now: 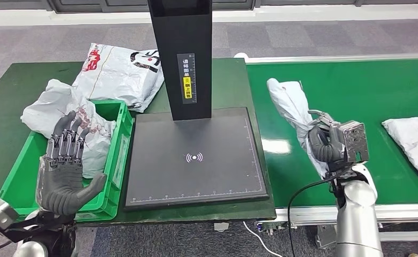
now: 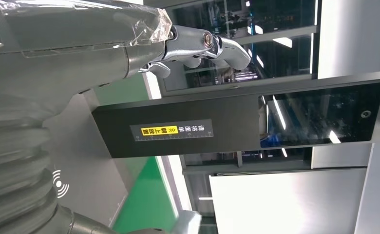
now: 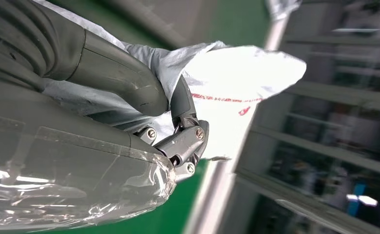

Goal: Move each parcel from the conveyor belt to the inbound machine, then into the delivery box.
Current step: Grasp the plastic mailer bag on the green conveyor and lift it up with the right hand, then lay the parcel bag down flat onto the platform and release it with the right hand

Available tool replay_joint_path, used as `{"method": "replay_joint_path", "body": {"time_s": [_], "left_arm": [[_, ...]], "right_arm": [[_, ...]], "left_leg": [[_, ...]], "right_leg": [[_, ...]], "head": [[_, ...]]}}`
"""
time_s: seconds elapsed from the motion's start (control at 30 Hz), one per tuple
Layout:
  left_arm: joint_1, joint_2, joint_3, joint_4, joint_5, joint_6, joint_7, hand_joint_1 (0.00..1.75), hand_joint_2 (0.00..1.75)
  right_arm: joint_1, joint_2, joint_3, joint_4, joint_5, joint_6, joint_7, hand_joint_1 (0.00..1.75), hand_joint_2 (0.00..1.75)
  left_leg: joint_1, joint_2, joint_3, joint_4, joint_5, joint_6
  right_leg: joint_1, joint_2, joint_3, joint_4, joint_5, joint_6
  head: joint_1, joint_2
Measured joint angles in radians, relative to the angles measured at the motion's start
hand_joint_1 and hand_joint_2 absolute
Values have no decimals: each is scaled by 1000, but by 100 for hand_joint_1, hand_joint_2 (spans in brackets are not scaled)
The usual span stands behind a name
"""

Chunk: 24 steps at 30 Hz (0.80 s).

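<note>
Parcel [image 1: 292,110] gripped by right robot hand [image 1: 325,143] over conveyor belt [image 1: 357,91] — left robot hand [image 1: 65,171] spread, holding nothing

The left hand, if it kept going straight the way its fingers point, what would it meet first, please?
Most likely the crumpled white parcel lying in the green bin: the left hand hovers open above the bin, fingers aimed at that parcel. Depth is unclear, so it might pass above it.

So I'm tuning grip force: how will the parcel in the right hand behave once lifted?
The grey poly-bag parcel looks crumpled, so probably floppy. It bunches inside the right hand, suggesting soft contents. Its plastic film may be slippery.
</note>
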State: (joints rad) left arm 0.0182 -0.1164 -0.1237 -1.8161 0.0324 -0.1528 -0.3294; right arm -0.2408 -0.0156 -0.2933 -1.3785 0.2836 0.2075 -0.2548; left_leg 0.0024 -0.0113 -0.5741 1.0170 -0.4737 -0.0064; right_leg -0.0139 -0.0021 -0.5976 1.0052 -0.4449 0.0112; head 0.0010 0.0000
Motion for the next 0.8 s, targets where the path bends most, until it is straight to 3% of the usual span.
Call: {"method": "replay_joint_path", "body": {"time_s": [0.23, 0.37, 0.57, 0.8], "left_arm": [[-31, -5, 1, 23, 0, 4, 0, 0, 175], [-47, -6, 1, 37, 0, 8, 1, 0, 175], [-54, -6, 1, 49, 0, 11, 1, 0, 175], [-87, -7, -7, 67, 6, 12, 4, 0, 175]], "right_arm": [[0, 55, 145, -124, 8, -4, 12, 175, 175], [-17, 63, 229, -124, 0, -26, 12, 175, 175], [-27, 63, 277, -123, -10, -32, 13, 175, 175], [-147, 90, 369, 22, -23, -40, 40, 175, 175]], "left_leg": [[0, 2, 0, 0, 1, -1], [0, 2, 1, 0, 1, -1], [0, 2, 0, 0, 1, -1], [0, 5, -1, 0, 2, -1]], "right_leg": [[0, 1, -1, 0, 0, 0], [0, 1, -1, 0, 0, 0], [0, 1, -1, 0, 0, 0], [0, 4, -3, 0, 2, -1]], "head": [[0, 0], [0, 0], [0, 0], [0, 0]]}}
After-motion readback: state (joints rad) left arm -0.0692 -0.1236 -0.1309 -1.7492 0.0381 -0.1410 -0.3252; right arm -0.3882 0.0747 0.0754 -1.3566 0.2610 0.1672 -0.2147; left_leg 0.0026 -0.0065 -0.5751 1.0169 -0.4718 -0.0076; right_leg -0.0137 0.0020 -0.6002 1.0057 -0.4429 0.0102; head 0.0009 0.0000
